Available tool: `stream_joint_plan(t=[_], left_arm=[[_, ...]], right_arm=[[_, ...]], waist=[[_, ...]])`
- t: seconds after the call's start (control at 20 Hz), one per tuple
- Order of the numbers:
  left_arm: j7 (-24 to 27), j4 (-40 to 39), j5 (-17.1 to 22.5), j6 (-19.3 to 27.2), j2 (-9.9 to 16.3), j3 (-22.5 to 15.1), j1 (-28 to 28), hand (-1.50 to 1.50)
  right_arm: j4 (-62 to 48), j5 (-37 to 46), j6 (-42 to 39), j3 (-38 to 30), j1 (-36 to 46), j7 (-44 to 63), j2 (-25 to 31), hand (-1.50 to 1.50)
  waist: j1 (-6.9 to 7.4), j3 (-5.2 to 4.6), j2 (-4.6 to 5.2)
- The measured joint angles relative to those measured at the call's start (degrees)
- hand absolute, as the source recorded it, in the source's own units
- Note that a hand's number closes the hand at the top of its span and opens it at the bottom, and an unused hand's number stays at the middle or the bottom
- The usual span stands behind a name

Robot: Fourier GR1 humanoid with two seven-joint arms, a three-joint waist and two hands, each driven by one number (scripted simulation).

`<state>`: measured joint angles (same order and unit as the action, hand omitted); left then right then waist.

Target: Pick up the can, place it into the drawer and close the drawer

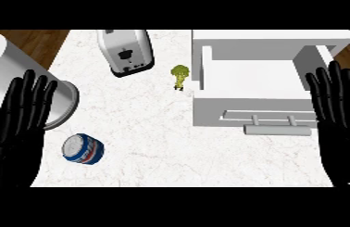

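One can (83,148), one toaster (126,52), one broccoli (180,76), one drawer (259,111).

Glowing bright and even over the pale worktop (171,142); casting faint, perhaps overhead, shadows; showing no glare.

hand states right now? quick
Left hand: open, holding nothing.
Right hand: open, holding nothing.
Can lies untouched on the counter.

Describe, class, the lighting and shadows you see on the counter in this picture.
Head view: even, soft light, no glare on the white counter; only faint shadows under the can and the drawer; the toaster leans outward, showing its side.
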<state>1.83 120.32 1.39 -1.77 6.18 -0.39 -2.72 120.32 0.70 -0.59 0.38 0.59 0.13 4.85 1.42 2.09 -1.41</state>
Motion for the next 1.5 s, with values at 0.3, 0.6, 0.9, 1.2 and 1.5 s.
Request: stream_joint_plan(t=[0.3, 0.6, 0.9, 1.2, 1.5], left_arm=[[1.81, 4.27, 11.78, -13.18, 4.94, -2.39, -2.71, -1.50], [-3.01, 1.87, 20.70, -24.36, 15.24, 1.61, -11.56, -1.50], [-4.80, 0.88, 31.47, -33.33, 22.08, 11.18, -16.66, -1.50], [-8.44, -0.08, 37.89, -37.27, 22.92, 16.70, -18.16, -1.50], [-12.12, -3.73, 37.95, -37.11, 21.51, 18.27, -14.73, -1.50]], right_arm=[[0.61, 0.40, 0.87, -0.81, -0.10, -0.66, -0.36, -1.50], [-1.40, 0.14, 1.83, -2.46, -4.93, 7.68, 0.07, -1.50], [0.51, -1.12, 0.99, -3.84, -7.86, 10.87, 0.72, -1.50], [0.19, -2.18, -0.45, -5.18, -9.53, 9.86, 0.58, -1.50], [-1.32, -3.13, -2.99, -6.57, -12.90, 5.34, 0.39, -1.50]], waist=[[-0.67, -1.73, 0.88], [-0.69, -2.06, 1.29], [-0.99, -2.08, 1.30], [-1.18, -2.07, 1.33], [-1.43, -2.07, 1.36]])
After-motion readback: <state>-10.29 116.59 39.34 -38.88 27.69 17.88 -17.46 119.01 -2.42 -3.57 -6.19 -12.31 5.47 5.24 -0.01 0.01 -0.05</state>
